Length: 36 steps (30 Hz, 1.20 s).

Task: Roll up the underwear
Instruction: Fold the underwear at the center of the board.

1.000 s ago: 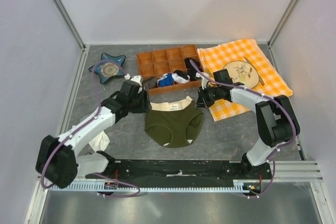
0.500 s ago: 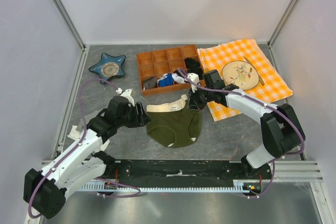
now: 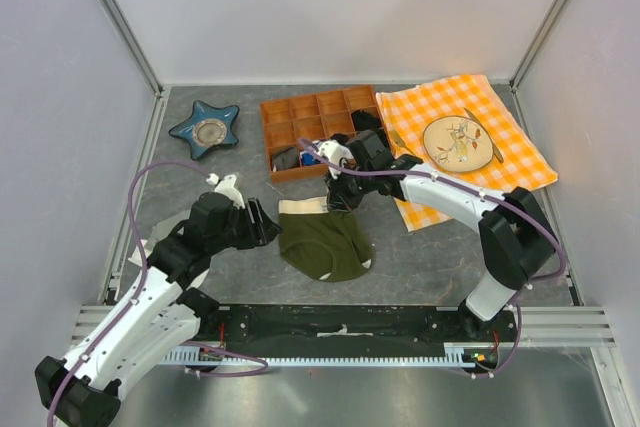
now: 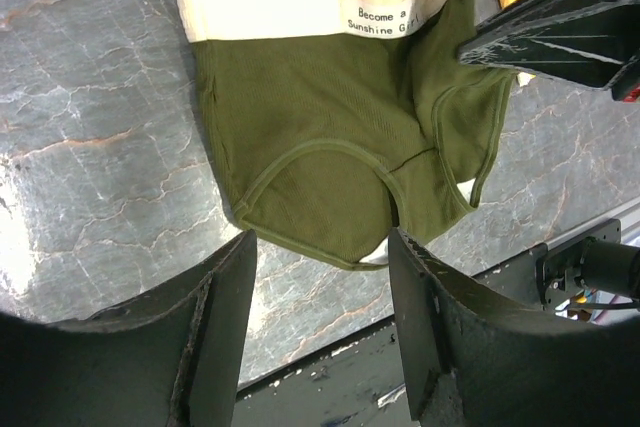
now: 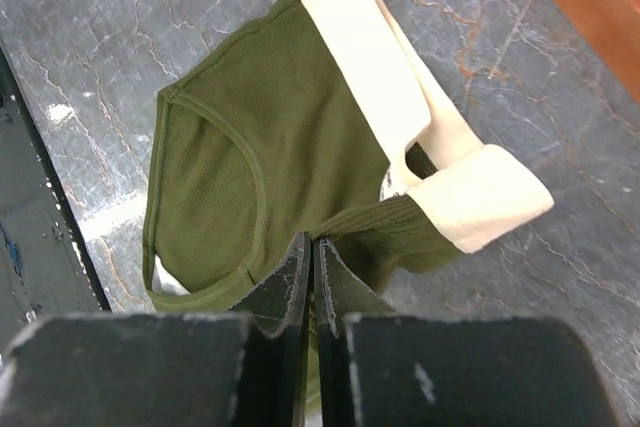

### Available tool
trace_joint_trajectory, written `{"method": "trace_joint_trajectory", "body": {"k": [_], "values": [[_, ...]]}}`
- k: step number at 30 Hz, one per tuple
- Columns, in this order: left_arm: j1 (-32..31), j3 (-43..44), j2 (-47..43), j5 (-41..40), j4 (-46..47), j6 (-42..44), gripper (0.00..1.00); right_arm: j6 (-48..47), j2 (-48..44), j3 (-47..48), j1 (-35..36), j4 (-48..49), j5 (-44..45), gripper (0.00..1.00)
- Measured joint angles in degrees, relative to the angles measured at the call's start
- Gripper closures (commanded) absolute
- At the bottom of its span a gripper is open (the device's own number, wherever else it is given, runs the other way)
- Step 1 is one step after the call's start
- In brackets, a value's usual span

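right claw [image 5: 312,252] reaches left — seemingly pinching the underwear [image 5: 250,147]

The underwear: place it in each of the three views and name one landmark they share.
Top external: the underwear lies near the picture's centre.
Left wrist: upper centre, beyond the open left gripper.
Right wrist: centre-left, its folded side at the shut right gripper.
Shared landmark: its cream waistband.

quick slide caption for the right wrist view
Shut right gripper pinches a folded-over side of the olive underwear, cream waistband doubled back, on the grey table.
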Motion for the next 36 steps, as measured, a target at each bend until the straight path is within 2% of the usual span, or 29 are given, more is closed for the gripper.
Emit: {"method": "trace_joint_trajectory", "body": {"k": [17,31,34,36], "values": [[0.0,0.02,-5.9,-3.04,-5.7,-2.14,0.38,2.69,10.73,9.75,10.32,-1.53,3.89,0.91],[0.0,0.02,-9.25,-3.65,-7.69,-3.37,0.38,7.1,19.74,16.63,13.07,-1.53,8.22,0.89],[0.0,0.02,-9.25,-3.93,-7.69,-3.48,0.38,7.41,21.09,18.01,13.77,-1.55,8.55,0.83],[0.0,0.02,-9.25,-3.96,-7.69,-3.65,0.39,7.5,22.12,18.95,14.29,-1.51,8.57,0.74]]}}
